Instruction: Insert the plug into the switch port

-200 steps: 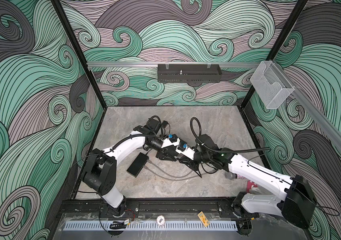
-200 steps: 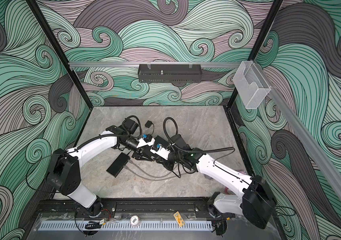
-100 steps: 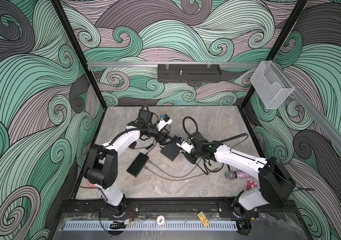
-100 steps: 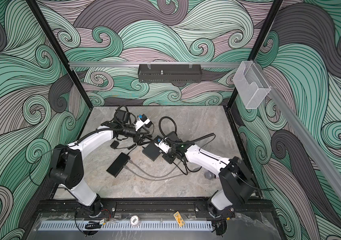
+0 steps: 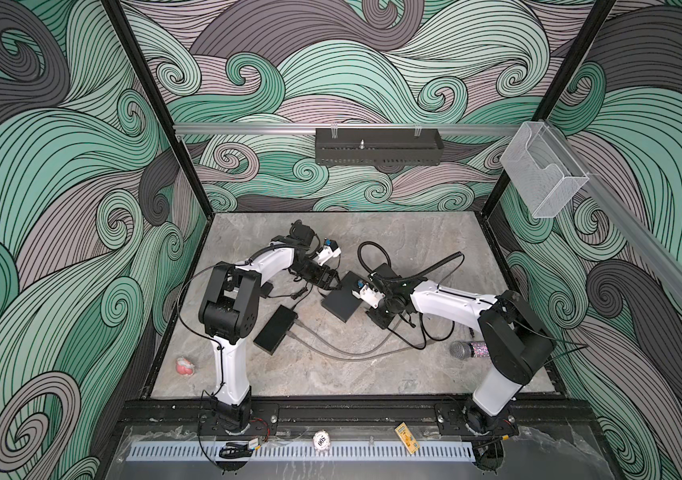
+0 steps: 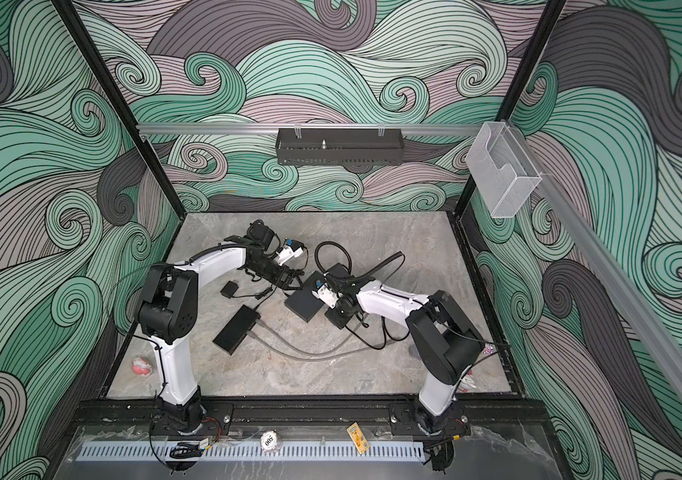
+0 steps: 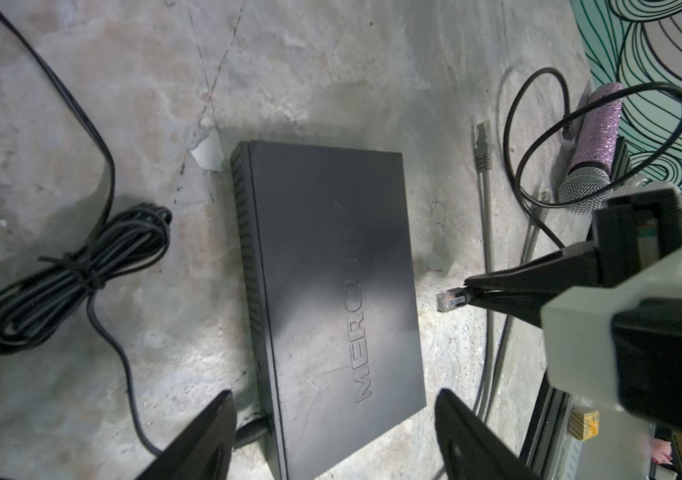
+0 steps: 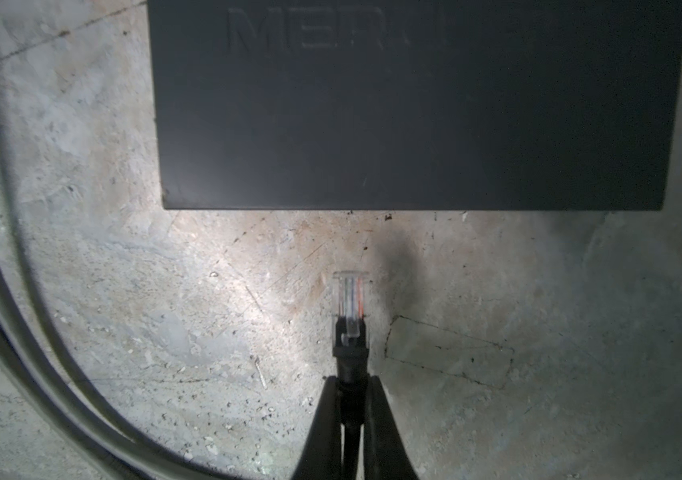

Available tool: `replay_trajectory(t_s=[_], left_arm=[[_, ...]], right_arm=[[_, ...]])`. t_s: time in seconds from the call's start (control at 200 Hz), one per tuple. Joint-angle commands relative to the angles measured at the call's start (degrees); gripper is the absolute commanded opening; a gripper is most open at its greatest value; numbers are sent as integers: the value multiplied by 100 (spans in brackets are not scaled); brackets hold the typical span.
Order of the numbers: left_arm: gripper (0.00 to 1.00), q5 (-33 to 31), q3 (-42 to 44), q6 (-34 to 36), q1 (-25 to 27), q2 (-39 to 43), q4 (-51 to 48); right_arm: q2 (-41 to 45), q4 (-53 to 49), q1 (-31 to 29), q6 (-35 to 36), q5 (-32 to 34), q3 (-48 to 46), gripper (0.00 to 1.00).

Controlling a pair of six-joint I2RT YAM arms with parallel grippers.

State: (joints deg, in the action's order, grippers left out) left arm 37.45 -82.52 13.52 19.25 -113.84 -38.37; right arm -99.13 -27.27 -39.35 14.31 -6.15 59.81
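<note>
Pinching clear boxy plug point(image 8: 349, 299) near matte switch point(image 8: 414, 104)

Swirling green-grey wave-patterned walls point(image 5: 60, 166) enclose a grey marbled floor point(image 5: 331, 374).

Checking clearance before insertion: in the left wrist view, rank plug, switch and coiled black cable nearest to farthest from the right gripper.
1. plug: held by the right gripper, at its tips.
2. switch: just ahead of the plug, not touching.
3. coiled black cable: beyond the switch, on its far side.
</note>
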Motion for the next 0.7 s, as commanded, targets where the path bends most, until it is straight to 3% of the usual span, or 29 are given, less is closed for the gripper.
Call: replay_trajectory(t_s=[0.0, 0.695], left_arm=[[76, -42, -193, -117, -2, -115, -170], [77, 31, -221, -387, 36, -419, 62]], right_arm=[[-80, -138, 24, -57, -88, 163, 0], [-563, -282, 22, -307, 96, 602, 0]])
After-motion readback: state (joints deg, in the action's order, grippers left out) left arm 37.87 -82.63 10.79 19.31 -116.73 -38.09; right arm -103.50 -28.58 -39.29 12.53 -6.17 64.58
